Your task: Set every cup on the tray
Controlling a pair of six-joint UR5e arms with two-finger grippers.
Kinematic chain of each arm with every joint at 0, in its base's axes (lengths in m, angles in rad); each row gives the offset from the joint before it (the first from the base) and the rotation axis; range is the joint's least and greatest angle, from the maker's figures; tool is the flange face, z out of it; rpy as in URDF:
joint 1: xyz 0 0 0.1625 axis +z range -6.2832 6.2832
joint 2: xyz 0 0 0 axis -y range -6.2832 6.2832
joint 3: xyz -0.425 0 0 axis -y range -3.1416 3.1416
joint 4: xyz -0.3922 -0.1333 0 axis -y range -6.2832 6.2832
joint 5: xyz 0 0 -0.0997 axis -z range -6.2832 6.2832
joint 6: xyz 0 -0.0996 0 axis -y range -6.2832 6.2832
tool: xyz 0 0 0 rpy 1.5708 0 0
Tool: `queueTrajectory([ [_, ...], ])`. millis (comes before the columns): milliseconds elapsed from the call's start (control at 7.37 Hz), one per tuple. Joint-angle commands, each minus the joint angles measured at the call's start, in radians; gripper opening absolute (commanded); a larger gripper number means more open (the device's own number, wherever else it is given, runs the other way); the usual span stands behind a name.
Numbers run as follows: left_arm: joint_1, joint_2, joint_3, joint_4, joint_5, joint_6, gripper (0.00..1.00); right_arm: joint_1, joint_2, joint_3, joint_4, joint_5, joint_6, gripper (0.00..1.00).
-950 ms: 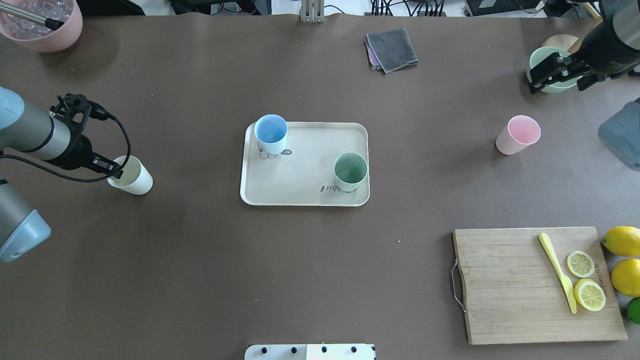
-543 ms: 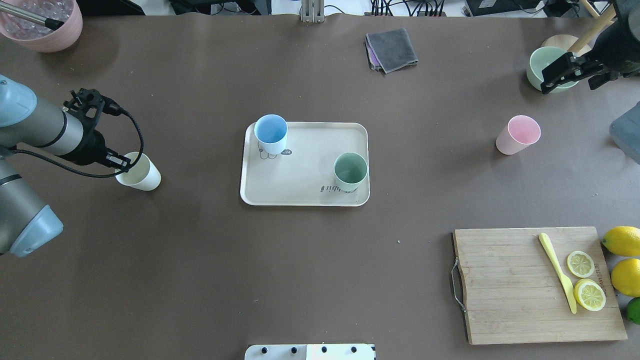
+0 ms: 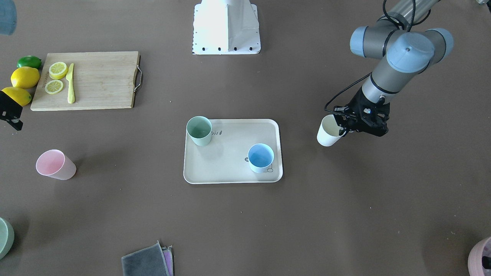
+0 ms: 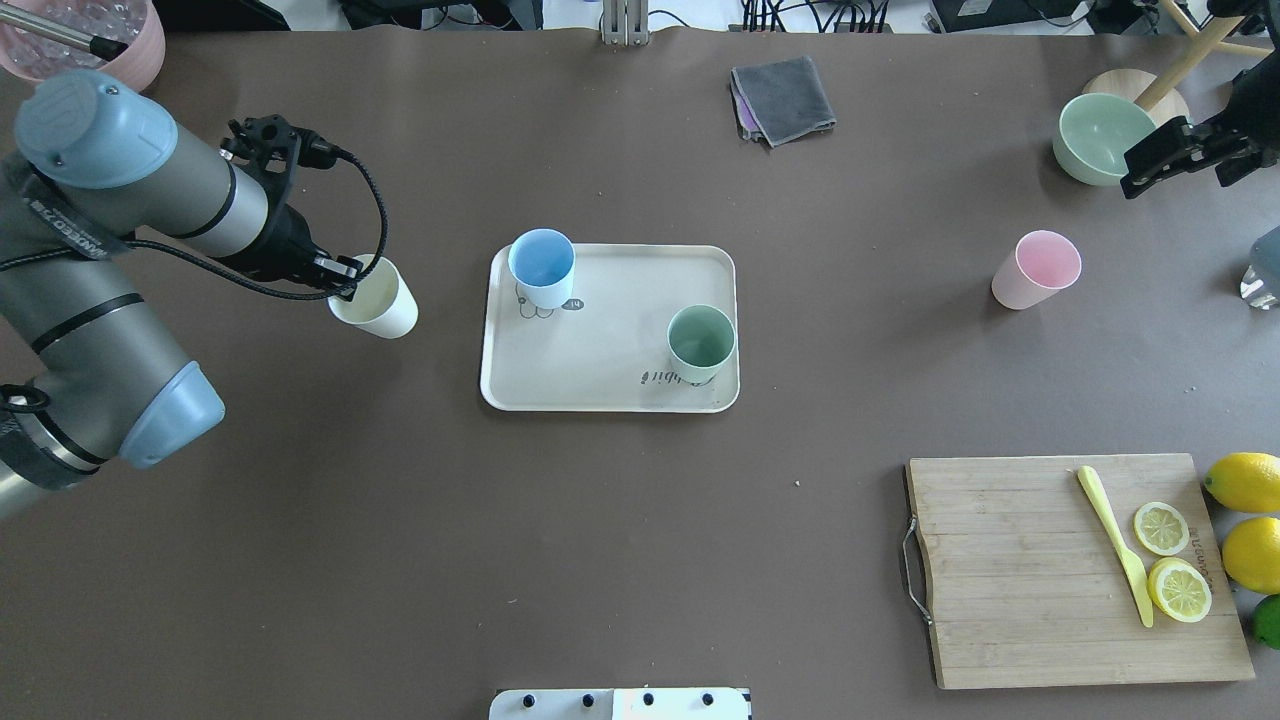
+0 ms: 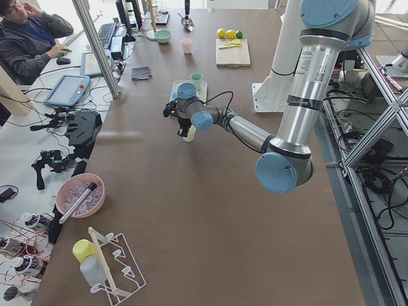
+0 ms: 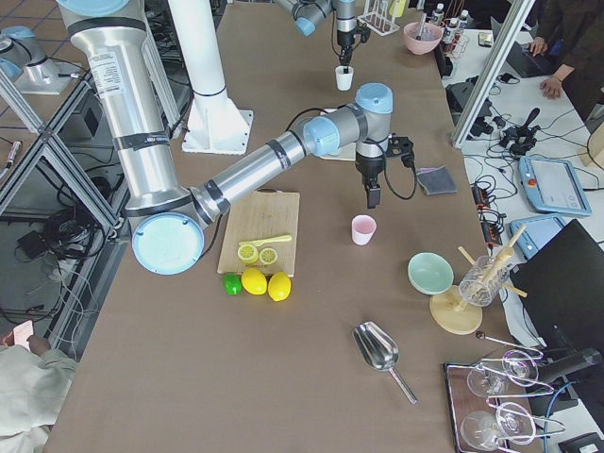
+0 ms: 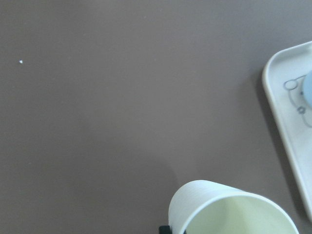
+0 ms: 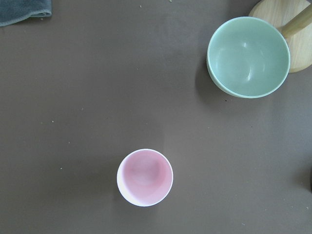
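The left gripper (image 4: 343,288) has its fingers pinched on the rim of a cream cup (image 4: 378,302). One finger looks to be outside the wall and the other inside, though from above the wrist's black body covers most of them. The cup sits near the left short edge of the tray (image 4: 610,398), with bare table between them. I cannot tell whether its base clears the table or whether it hangs quite straight. In the left wrist view only the cup's upper part shows, cut off by the bottom edge, with a dark sliver of finger beside the rim. Just one corner of the tray enters there at the right.

On the tray a blue cup (image 4: 541,262) stands upright in the far left corner over the bunny drawing. A green cup (image 4: 701,338) stands by the near right corner, covering part of the printed word.

The right gripper (image 4: 1140,178) hovers at the table's far right, just beside a green bowl (image 4: 1098,135). Most of its arm is out of frame, and its fingers stand wide open. A pink cup (image 4: 1040,268) stands on the table, well apart from the tray on its right
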Motion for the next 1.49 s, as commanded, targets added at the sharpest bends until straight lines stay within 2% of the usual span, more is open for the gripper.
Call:
queueTrajectory([
  [0, 0.104, -0.115, 0.047, 0.007, 0.032, -0.152, 0.0, 0.003, -0.002, -0.011, 0.004, 0.001, -0.008, 1.0],
  [136, 0.165, -0.145, 0.075, 0.007, 0.122, -0.167, 0.0, 0.003, -0.002, -0.011, 0.006, 0.001, -0.006, 1.0],
  [271, 0.185, -0.169, 0.099, 0.005, 0.152, -0.193, 0.0, 0.003, -0.002, -0.01, 0.004, 0.001, -0.006, 1.0],
  [543, 0.195, -0.182, 0.106, 0.005, 0.154, -0.208, 0.0, 0.003, -0.001, -0.008, 0.006, 0.004, -0.005, 1.0],
  [678, 0.195, -0.18, 0.106, 0.005, 0.154, -0.199, 0.43, 0.001, -0.001, -0.014, 0.006, 0.005, -0.005, 1.0],
  [814, 0.195, -0.177, 0.094, 0.002, 0.157, -0.196, 0.97, 0.001, 0.005, -0.015, 0.006, 0.005, -0.005, 1.0],
  [950, 0.184, -0.177, 0.075, 0.007, 0.155, -0.196, 0.98, 0.003, 0.007, -0.013, 0.006, 0.005, -0.002, 1.0],
  [1085, 0.114, -0.176, 0.058, 0.046, 0.128, -0.161, 0.98, 0.003, 0.004, -0.005, 0.006, 0.007, 0.001, 1.0],
  [1357, -0.048, -0.164, -0.056, 0.274, 0.067, 0.113, 0.98, 0.004, 0.004, 0.021, 0.014, 0.004, 0.003, 1.0],
])
